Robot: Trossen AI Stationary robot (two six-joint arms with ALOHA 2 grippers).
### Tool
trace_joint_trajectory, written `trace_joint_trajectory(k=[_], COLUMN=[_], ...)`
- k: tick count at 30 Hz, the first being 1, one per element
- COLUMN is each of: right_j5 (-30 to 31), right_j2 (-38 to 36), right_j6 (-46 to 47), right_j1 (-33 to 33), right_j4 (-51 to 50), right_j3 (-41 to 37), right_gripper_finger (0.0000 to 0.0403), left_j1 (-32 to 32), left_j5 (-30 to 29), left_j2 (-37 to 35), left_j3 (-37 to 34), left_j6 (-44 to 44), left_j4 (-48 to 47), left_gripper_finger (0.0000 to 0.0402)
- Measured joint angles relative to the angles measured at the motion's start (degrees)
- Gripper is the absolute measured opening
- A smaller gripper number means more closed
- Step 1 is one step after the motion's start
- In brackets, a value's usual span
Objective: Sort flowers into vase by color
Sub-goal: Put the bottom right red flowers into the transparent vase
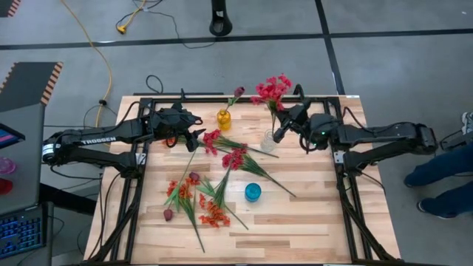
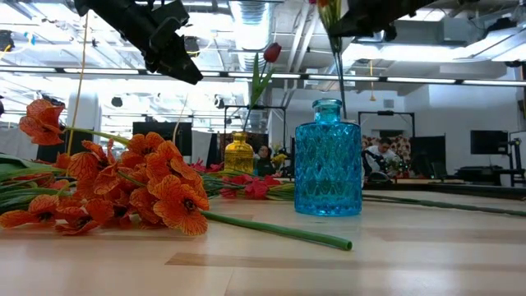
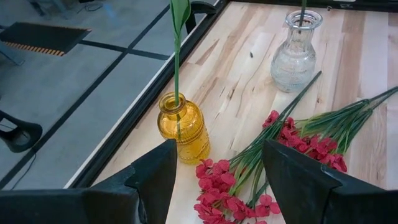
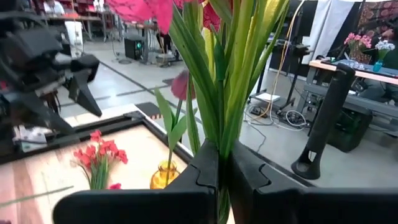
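Grey floor, yellow cable, ceiling lights

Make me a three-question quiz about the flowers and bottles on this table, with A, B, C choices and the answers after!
1. Where is the maroon bud standing?
A. in the yellow bottle
B. in the blue bottle
C. flat on the table

2. How many bottles are on the table?
A. one
B. three
C. five

3. What is the right claw doing?
A. hanging open with nothing in it
B. pushing the blue bottle
C. pinching the stems of a pink spray over the clear bottle

Answers:
1 A, the wrist view shows its green stem going down into the yellow bottle.
2 B, yellow, clear and blue show from above.
3 C, its fingers are shut on the stems, and the blooms stand above the clear bottle. The left claw waits open over the pink flowers lying on the table.
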Motion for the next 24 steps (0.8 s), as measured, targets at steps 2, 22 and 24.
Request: trace_joint_trajectory(k=[2,22,24], right_j5=[0.32,0.56,0.56], right_j2=[0.99,1.62,1.62], right_j6=[0.01,0.02,0.02], right_j1=[0.0,0.0,0.0], right_j4=[0.03,-0.38,-0.38], right_j3=[0.0,0.0,0.0], right_gripper_finger=[0.0041,0.0058,0.0058], left_j1=[0.01,0.01,0.02], left_j5=[0.0,0.0,0.0], left_j2=[0.0,0.0,0.0], left_j3=[0.0,0.0,0.0], left_j6=[0.0,0.0,0.0], left_j4=[0.0,-0.02,-0.02], left_gripper_finger=[0.0224,0.0224,0.0224])
